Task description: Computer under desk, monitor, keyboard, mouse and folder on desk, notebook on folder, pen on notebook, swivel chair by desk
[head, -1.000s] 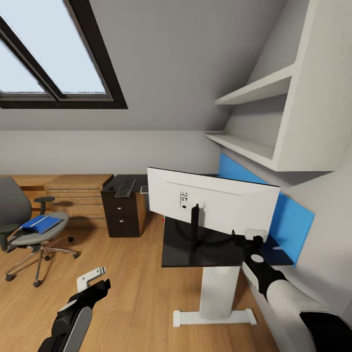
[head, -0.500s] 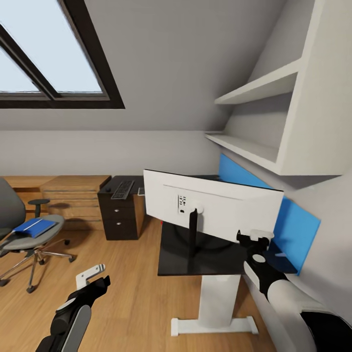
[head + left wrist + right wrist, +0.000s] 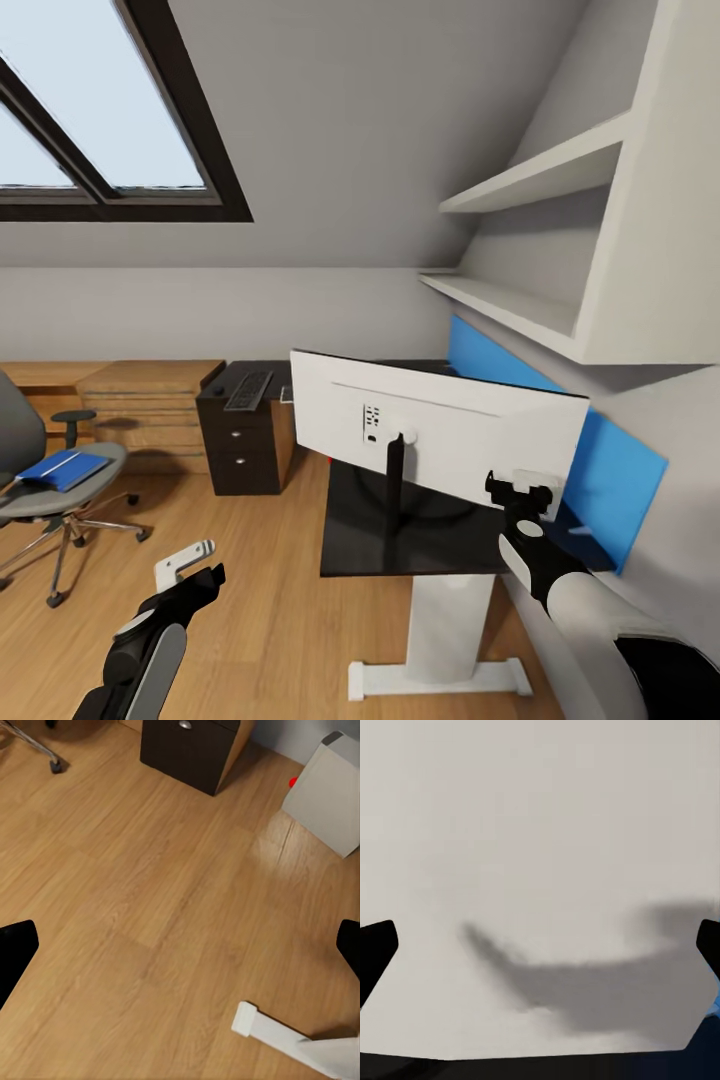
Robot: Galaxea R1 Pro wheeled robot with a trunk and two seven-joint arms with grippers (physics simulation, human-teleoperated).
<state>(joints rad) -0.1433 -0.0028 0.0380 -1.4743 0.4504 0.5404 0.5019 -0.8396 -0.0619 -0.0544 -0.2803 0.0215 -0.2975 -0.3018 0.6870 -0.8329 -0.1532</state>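
Since the earlier pictures the things on the left of the head view had slid a little to the left, so the swivel chair (image 3: pixel 45 490) stood closer to the edge of the picture, and the right gripper (image 3: pixel 520 492) had come nearer to the lower corner of the monitor (image 3: pixel 435 430). The camera had moved, not the furniture.

The monitor stood on its slim black stand on the black tabletop (image 3: pixel 360 545), with its white back turned to the robot. This tabletop rested on a white pedestal leg (image 3: pixel 440 625). The right gripper was just beside the monitor's lower right corner; in the right wrist view the white back (image 3: pixel 540 870) was very close and the two black fingertips (image 3: pixel 375 945) were far apart, so the jaws were open.

The left gripper (image 3: pixel 195 570) hung over the wood floor (image 3: pixel 270 600), well apart from the monitor, and its jaws were also open and held nothing.

Beyond the monitor the keyboard (image 3: pixel 249 390) lay on the black drawer unit (image 3: pixel 240 440), which stood beside a light wood chest (image 3: pixel 140 410). The blue folder (image 3: pixel 62 468) lay on the seat of the swivel chair, well apart from the monitor. In the left wrist view the computer (image 3: pixel 326 799), with a small red light, stood on the floor near the drawer unit.
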